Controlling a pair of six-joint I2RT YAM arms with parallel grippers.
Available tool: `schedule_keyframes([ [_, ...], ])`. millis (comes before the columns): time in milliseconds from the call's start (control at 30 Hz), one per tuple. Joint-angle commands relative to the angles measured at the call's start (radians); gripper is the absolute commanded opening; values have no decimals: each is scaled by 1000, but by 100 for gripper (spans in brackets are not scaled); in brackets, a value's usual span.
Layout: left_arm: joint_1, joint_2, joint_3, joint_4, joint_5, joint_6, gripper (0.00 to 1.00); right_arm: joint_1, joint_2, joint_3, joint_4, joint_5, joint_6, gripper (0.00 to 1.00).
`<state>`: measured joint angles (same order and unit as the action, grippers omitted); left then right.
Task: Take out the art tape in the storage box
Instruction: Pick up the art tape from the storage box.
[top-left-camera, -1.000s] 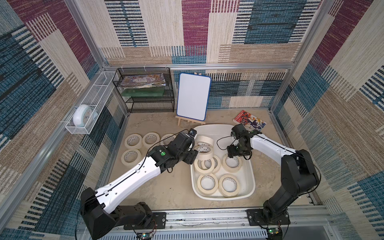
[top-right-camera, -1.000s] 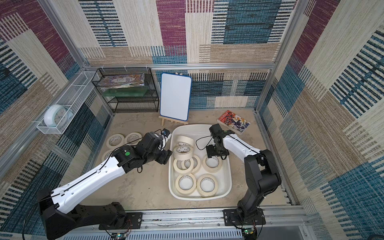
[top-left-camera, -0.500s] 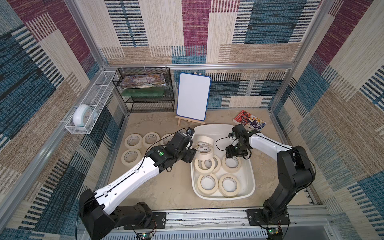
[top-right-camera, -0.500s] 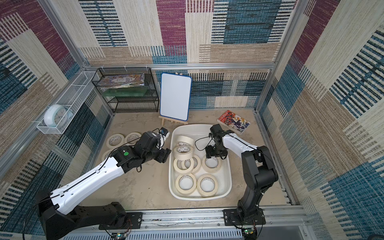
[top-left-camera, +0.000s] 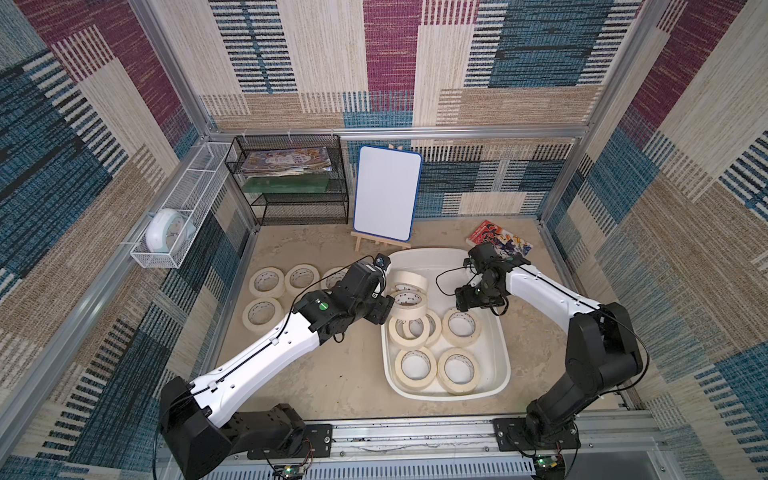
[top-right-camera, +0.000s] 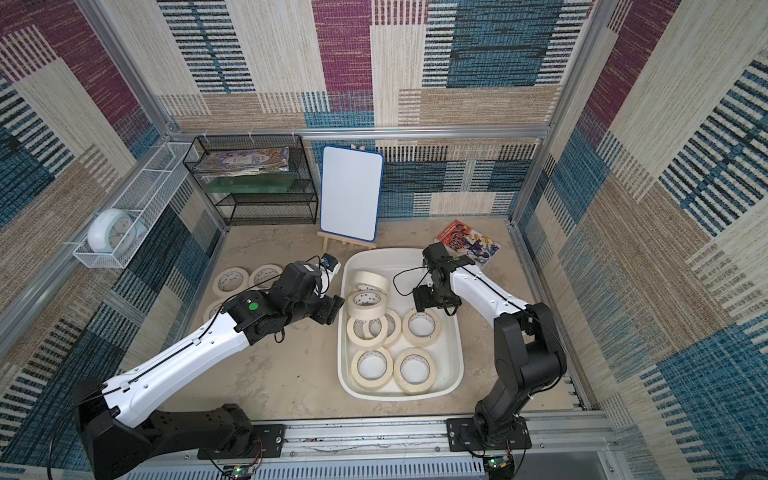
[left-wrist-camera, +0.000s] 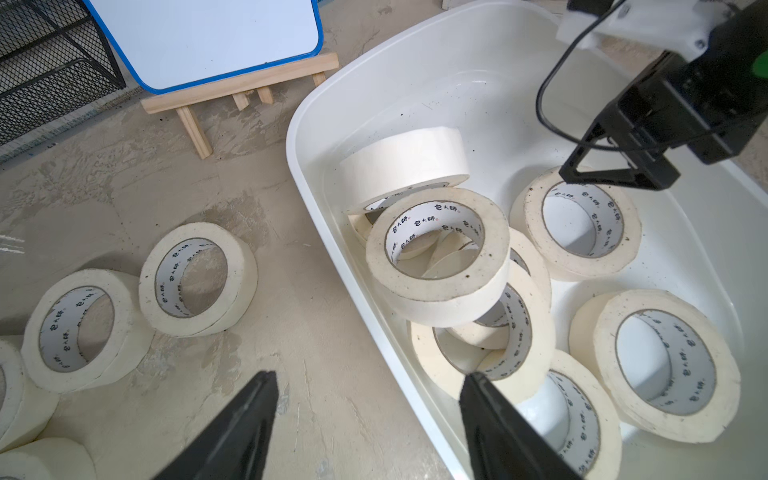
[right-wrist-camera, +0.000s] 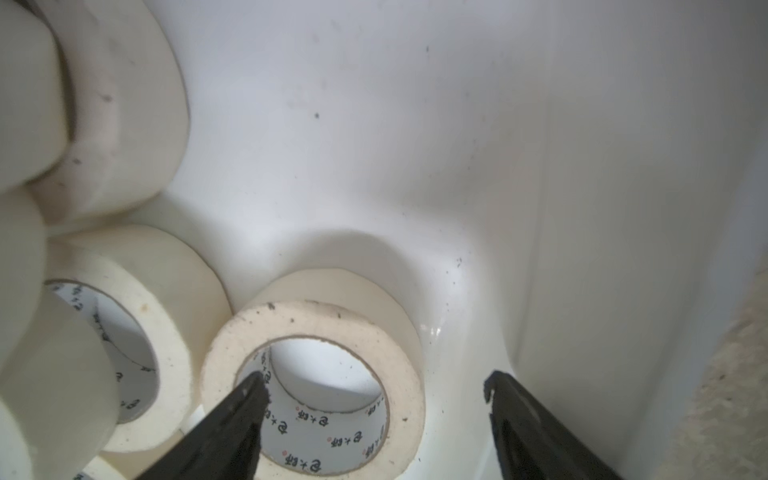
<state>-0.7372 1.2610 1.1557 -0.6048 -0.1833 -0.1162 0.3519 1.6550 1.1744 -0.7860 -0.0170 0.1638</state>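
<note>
- a few cream ring-shaped tape rolls (top-left-camera: 266, 281) already lie on the sandy surface (top-left-camera: 332, 386), left of middle in both top views.
- about seven are left in the big white plastic oblong box (top-left-camera: 494, 349), some piled and tilted.
- left pincer (left-wrist-camera: 370, 376): apart, empty, over the box's edge.
- right pincer (right-wrist-camera: 374, 380): apart, around the wall of one roll (right-wrist-camera: 316, 324), not clamped.

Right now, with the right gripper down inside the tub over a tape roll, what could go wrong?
1. The open right gripper has one finger at the hole of a roll and the other close to the wall of the tub; it may scrape the wall or drag the tub.
2. The open left gripper straddles the tub rim; lowering could strike it.
3. The tilted roll leans on others and might slide if nudged.
</note>
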Motion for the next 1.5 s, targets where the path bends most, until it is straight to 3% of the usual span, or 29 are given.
schedule_keyframes([
  [0,1,-3,2,7,12,-2,75,-1,14,-32,-26,20,-8,88],
  [167,3,-38,-20,7,-11,3,75,-6,37,-63,-11,17,-17,88],
  [300,6,-47,-27,8,-13,4,75,-16,67,-91,12,0,-25,81],
  [400,7,-46,-27,8,-13,4,75,-16,74,-104,22,-8,-26,64],
  [500,8,-44,-27,14,-8,4,75,-15,52,-86,14,3,-24,35],
  [567,9,-38,-22,17,-4,4,75,-16,35,-55,-2,16,-17,20],
  [733,9,-18,1,18,18,-7,75,11,-23,89,-54,57,8,14],
  [900,9,8,24,49,90,-49,75,78,-31,265,-126,72,25,0],
  [1167,7,92,64,180,314,-153,76,205,7,325,-134,93,60,0],
  [1467,-5,203,93,181,267,-178,77,238,6,369,-141,103,63,0],
])
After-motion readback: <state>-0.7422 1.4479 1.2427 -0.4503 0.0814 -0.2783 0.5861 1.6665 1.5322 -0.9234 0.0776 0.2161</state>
